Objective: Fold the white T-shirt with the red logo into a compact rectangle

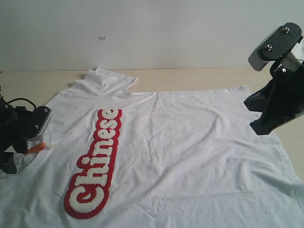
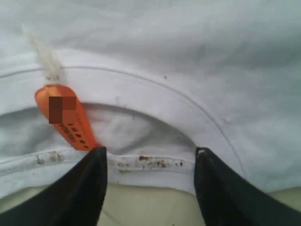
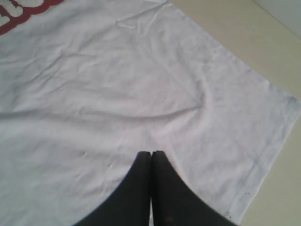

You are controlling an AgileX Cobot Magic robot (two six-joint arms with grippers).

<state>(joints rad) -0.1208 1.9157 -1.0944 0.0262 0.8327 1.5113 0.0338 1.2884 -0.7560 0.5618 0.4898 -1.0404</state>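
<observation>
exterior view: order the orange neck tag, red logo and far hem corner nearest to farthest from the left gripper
1. orange neck tag, far left, right beside it.
2. red logo, left of centre.
3. hem corner, far right.

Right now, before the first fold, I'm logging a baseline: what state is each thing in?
white T-shirt, spread out, wrinkled, not yet folded.
red logo, face up, fully exposed.
orange neck tag, lying flat in the neck opening.
left gripper, fingers open, astride the collar.
right gripper, fingers shut, nothing between them, over the cloth near the hem.
</observation>
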